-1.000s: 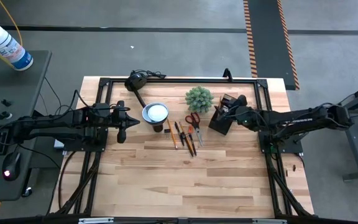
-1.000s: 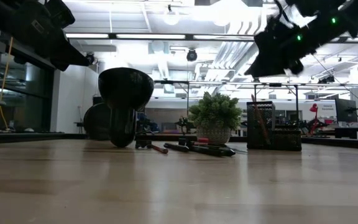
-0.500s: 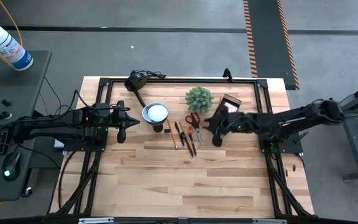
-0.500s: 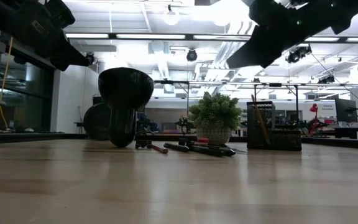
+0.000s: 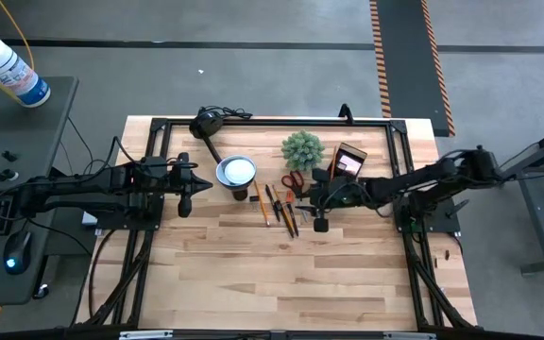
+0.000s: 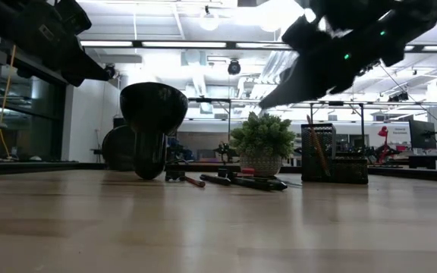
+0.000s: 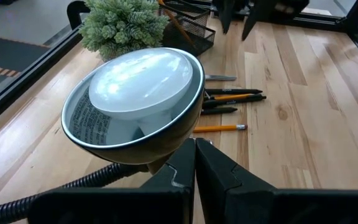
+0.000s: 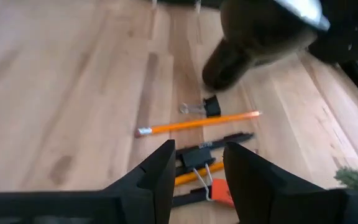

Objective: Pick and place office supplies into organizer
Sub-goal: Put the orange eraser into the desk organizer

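The right hand (image 5: 320, 219) hovers above the counter (image 5: 272, 274) with its fingers (image 8: 159, 163) parted and nothing between them, poised over the near end of the loose supplies. Directly beyond the fingers lie a black binder clip (image 8: 196, 154), a dark pen (image 8: 232, 138) and an orange pencil (image 8: 197, 124), all close together and roughly parallel. The red-handled scissors (image 5: 292, 181) lie just past them, near the small green plant (image 5: 302, 148).

The likely trouble is crowding: a descent here could pinch two items at once, or nudge the round pencil and roll it away. The thin pencil also lies flat on the wood, so the fingers may scrape over it.

The black mesh organizer (image 5: 346, 161) stands beside the plant with a pink pad showing in it. Farther off, the left hand (image 7: 194, 163) is clenched shut and empty, waiting just by the desk lamp (image 7: 135, 99).
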`<action>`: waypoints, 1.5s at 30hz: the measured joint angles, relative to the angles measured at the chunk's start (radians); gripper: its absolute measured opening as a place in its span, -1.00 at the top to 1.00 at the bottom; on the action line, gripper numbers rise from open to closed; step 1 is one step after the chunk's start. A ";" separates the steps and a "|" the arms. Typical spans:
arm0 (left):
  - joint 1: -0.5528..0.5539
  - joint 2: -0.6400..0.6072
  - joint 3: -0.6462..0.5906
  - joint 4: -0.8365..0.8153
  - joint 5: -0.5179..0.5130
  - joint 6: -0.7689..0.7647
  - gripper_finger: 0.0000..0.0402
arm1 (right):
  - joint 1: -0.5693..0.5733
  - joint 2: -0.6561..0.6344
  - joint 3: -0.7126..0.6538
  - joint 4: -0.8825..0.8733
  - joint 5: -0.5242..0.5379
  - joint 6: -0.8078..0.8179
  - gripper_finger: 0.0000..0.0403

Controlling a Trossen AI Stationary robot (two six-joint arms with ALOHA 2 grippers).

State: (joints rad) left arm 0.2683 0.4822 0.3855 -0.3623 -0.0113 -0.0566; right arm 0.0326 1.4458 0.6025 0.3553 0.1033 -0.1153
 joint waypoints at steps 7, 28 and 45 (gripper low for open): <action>0.000 0.000 0.000 0.000 0.000 0.000 1.00 | 0.008 0.166 0.093 -0.023 0.129 -0.062 0.37; 0.000 0.000 0.000 -0.003 0.000 0.001 1.00 | -0.002 0.342 0.136 -0.010 0.223 -0.095 0.37; 0.000 0.000 0.000 -0.003 0.000 0.003 1.00 | -0.066 0.356 0.157 -0.085 0.132 -0.069 0.37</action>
State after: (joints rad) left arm 0.2683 0.4820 0.3855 -0.3656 -0.0111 -0.0532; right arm -0.0333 1.8019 0.7593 0.2707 0.2357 -0.1845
